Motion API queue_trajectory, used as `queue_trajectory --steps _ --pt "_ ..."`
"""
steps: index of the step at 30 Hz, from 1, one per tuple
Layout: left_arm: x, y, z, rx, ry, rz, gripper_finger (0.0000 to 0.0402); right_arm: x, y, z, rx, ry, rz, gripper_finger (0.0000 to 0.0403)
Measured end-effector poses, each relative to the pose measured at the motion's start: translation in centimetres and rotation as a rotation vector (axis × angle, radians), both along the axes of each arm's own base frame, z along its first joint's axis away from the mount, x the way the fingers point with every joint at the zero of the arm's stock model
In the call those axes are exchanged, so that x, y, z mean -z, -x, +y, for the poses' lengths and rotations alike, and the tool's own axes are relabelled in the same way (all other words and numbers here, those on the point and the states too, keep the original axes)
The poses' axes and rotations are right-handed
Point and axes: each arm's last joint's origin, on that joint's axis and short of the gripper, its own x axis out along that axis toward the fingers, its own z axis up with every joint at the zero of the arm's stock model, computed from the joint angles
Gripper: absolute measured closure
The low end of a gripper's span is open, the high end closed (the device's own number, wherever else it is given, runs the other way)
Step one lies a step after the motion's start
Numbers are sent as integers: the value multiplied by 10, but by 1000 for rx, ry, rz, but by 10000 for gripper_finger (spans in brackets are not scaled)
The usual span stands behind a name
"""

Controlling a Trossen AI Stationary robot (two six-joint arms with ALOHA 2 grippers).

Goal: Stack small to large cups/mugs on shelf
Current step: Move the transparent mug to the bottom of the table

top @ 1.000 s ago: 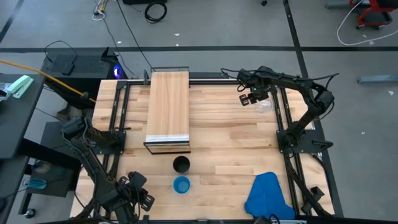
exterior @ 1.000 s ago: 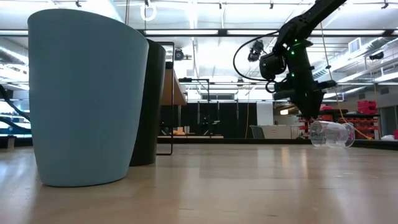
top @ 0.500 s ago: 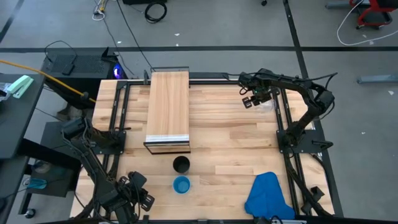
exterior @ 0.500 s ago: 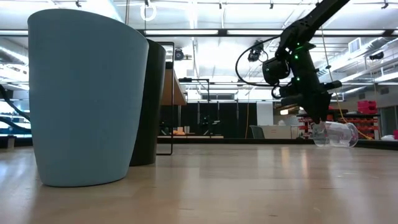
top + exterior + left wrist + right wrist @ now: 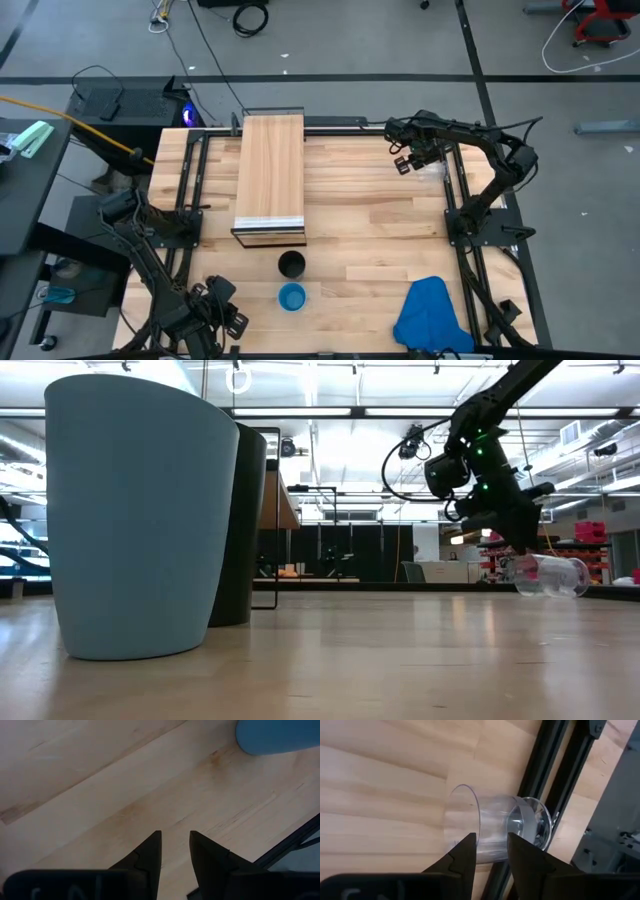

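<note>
Under the right pincer: the clear cup (image 5: 492,832) lies on its side on the desk (image 5: 370,215), close to the black rail at the desk's far right edge.
Right pincer (image 5: 418,160): it hangs low over the clear cup, at the far right corner of the desk. Its two fingers (image 5: 465,857) have a small gap, and the cup shows past that gap. The fingers are not squeezing the cup. They look open, but not wide.
Left pincer (image 5: 175,851): it waits at the near left corner of the desk. Its two fingers are a little apart and hold nothing.
Blue cup (image 5: 292,297): it stands up on the desk, just beside the left pincer and far from the right pincer.
Black cup (image 5: 291,264): it stands just behind the blue cup, between the blue cup and the shelf, a little farther from the left pincer.
Shelf (image 5: 270,175): the long wood box lies well to the side of the right pincer, with no cup on it.
Blue cloth (image 5: 432,315): it lies on the near right part of the desk, far from the right pincer.
</note>
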Motion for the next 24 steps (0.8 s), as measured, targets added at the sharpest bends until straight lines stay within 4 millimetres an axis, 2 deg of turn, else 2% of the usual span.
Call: queue_trajectory --steps 21,24 --pt "0 0 0 -2 2 0 294 0 2 -1 8 -10 11 287" --pt "0 0 0 -2 2 0 294 4 4 2 11 -23 17 287"
